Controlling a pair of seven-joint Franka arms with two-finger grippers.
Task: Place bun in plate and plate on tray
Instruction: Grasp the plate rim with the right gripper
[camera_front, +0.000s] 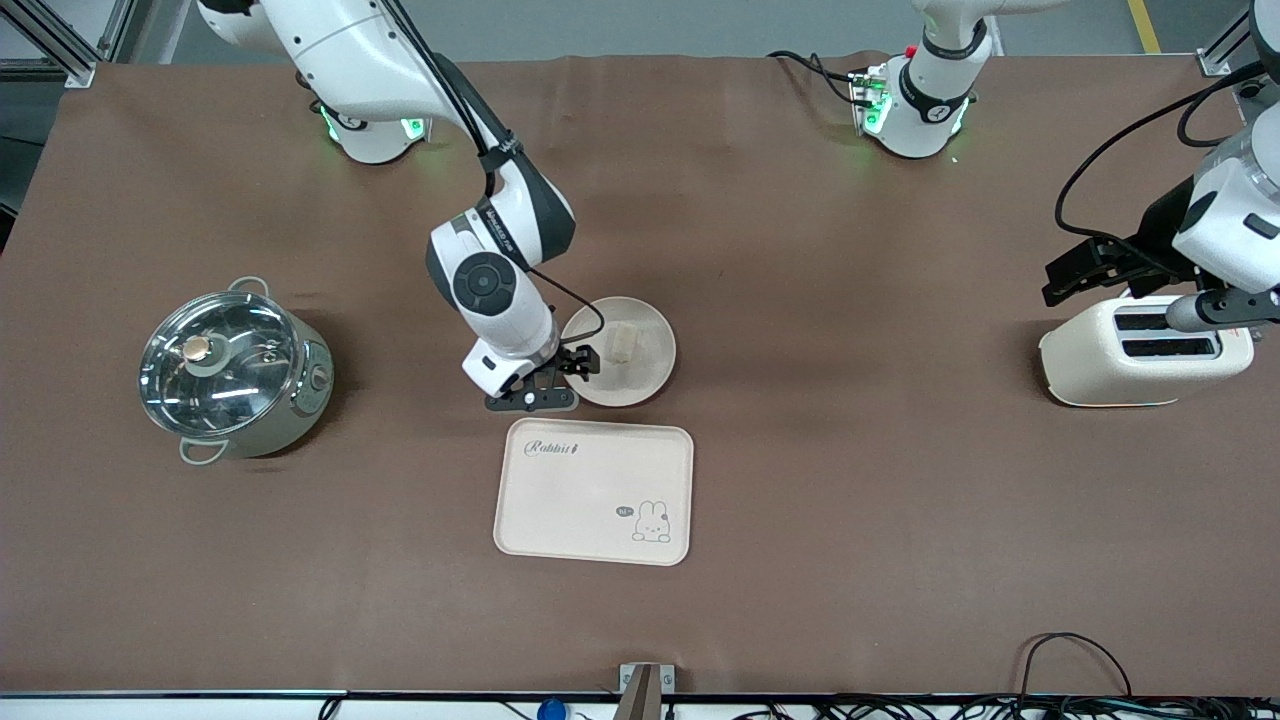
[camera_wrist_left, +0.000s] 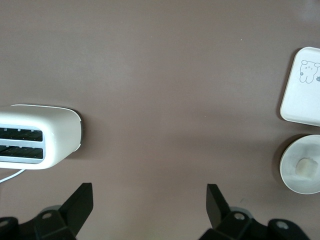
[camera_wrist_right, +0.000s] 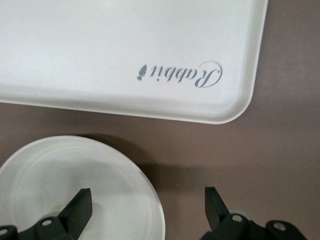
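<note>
The bun (camera_front: 623, 342) lies in the round plate (camera_front: 650, 368), which stands on the table just farther from the front camera than the Rabbit tray (camera_front: 595, 490). My right gripper (camera_front: 565, 382) is open and low at the plate's rim toward the right arm's end. In the right wrist view one finger (camera_wrist_right: 80, 207) is over the plate (camera_wrist_right: 100, 170), the other is outside its rim, and the tray (camera_wrist_right: 125, 50) is close by. My left gripper (camera_front: 1058, 280) is open and empty, up by the toaster. The left wrist view shows the bun (camera_wrist_left: 306, 166), plate (camera_wrist_left: 290, 175) and tray (camera_wrist_left: 302, 95).
A steel pot with a glass lid (camera_front: 235, 370) stands toward the right arm's end of the table. A cream toaster (camera_front: 1145, 350) stands at the left arm's end and also shows in the left wrist view (camera_wrist_left: 45, 132). Cables lie along the table's near edge.
</note>
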